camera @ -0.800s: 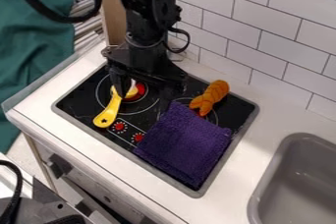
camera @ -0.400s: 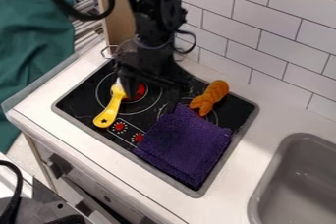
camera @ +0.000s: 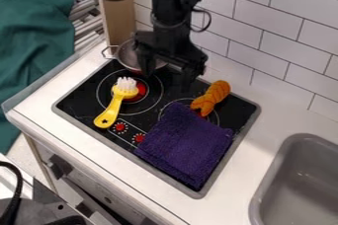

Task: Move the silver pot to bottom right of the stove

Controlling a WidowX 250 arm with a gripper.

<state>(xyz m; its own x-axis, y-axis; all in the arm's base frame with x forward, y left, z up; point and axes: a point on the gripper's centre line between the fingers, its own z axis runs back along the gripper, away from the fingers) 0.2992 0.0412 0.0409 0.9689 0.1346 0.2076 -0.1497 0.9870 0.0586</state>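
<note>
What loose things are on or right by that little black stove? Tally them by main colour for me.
Silver: 1, the pot
Yellow: 1, the brush
Purple: 1, the cloth
Orange: 1, the braided-looking toy
Total: 4

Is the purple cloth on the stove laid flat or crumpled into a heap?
Laid flat: the purple cloth forms a rough square over part of the stove. Whether it is doubled, I cannot tell.

The gripper (camera: 166, 77) hangs over the stove (camera: 82, 101), fingers spread. Partly behind it sits the silver pot (camera: 127, 57). In view, a yellow brush (camera: 111, 112) lies to its lower left, an orange toy (camera: 211, 97) and purple cloth (camera: 185, 145) to its lower right.
</note>
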